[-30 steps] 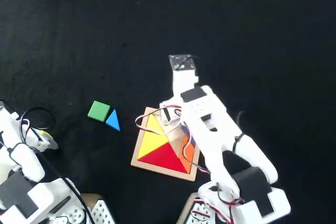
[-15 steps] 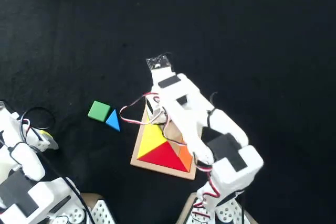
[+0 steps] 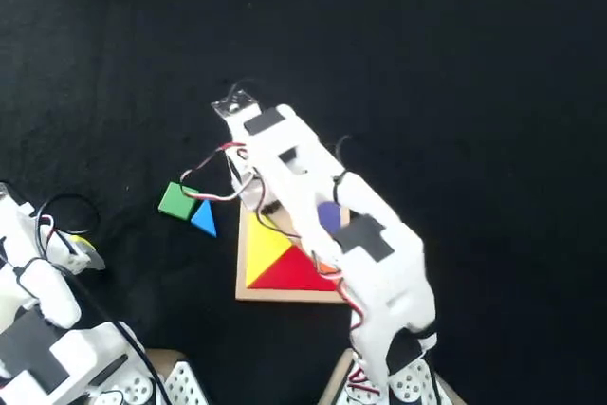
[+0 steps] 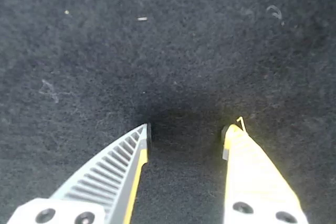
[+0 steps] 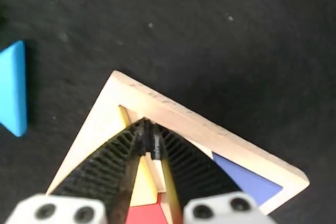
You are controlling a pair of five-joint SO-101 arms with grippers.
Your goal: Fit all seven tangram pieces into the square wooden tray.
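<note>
The right arm stretches from the bottom centre of the high view towards the upper left, crossing over the square wooden tray, which lies just below the middle of the frame. The right gripper is pinched tight with nothing between its fingertips. It hangs over the tray's inner corner in the wrist picture, though I cannot tell whether the tips touch the wood.

In the tray lie a yellow triangle, a red triangle and a violet-blue piece, partly under the arm. A green square and a small blue triangle sit touching each other on the black cloth, just left of the tray.

The left arm is in the lower left corner. The left gripper is a little over half open over bare cloth.
</note>
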